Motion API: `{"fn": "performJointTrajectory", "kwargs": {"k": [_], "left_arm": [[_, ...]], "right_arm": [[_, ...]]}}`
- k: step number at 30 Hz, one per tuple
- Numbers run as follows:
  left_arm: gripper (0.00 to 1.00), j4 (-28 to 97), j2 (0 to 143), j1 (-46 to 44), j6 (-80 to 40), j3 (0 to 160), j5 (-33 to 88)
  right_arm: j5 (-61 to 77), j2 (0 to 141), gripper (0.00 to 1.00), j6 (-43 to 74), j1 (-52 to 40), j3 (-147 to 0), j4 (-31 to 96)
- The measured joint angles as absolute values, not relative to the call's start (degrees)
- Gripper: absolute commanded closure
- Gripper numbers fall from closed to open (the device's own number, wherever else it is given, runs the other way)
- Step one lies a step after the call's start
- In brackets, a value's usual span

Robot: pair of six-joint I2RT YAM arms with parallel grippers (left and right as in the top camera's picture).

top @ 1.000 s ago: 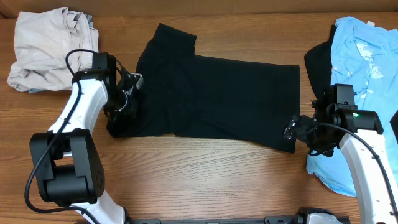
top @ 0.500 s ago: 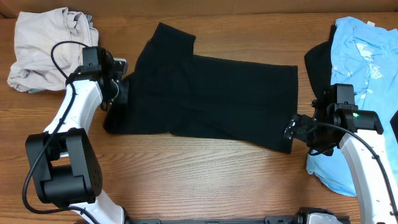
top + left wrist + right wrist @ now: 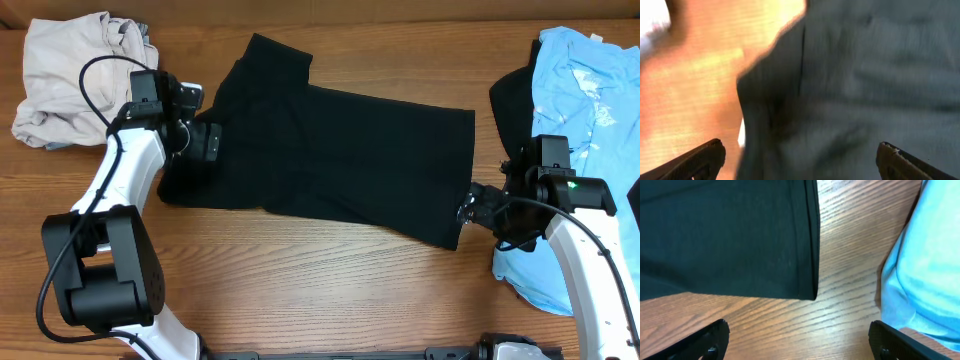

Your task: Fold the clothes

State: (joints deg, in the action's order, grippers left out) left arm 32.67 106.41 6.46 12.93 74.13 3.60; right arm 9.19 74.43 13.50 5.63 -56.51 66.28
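Folding the black T-shirt [image 3: 340,150] neatly asks the left end effector [image 3: 802,157] and right end effector [image 3: 800,337], both open and empty, to grip its edges without dragging it.

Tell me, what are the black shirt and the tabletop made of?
The black T-shirt looks like soft matte knit fabric, probably cotton: it lies limp with a stitched hem. The table looks like wood or wood-look laminate: brown grain lines, slight sheen.

Robotics lab: wood-grain table [image 3: 330,285], two mounted arms [image 3: 122,195].
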Motion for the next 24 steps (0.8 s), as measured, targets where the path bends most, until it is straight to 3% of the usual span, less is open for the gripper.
{"fn": "performJointTrajectory", "kwargs": {"k": [4,6,12,19,24], "left_arm": [[0.0,46.5,107.2,7.3,10.4,79.3,4.5],[0.07,53.0,107.2,7.6,9.8,83.3,5.3],[0.22,64.6,107.2,7.1,6.2,88.9,9.3],[0.25,61.8,107.2,7.1,4.3,81.8,10.5],[0.24,54.7,107.3,7.1,4.1,76.5,9.6]], "right_arm": [[10.7,74.4,0.23,13.6,5.6,-55.5,66.2],[11.5,74.6,0.27,13.6,5.6,-54.6,65.5],[14.1,76.4,0.27,13.5,5.6,-50.3,60.5],[15.8,77.4,0.28,13.5,5.6,-42.4,54.3],[16.6,77.4,0.36,13.6,5.6,-39.7,48.8]]}}
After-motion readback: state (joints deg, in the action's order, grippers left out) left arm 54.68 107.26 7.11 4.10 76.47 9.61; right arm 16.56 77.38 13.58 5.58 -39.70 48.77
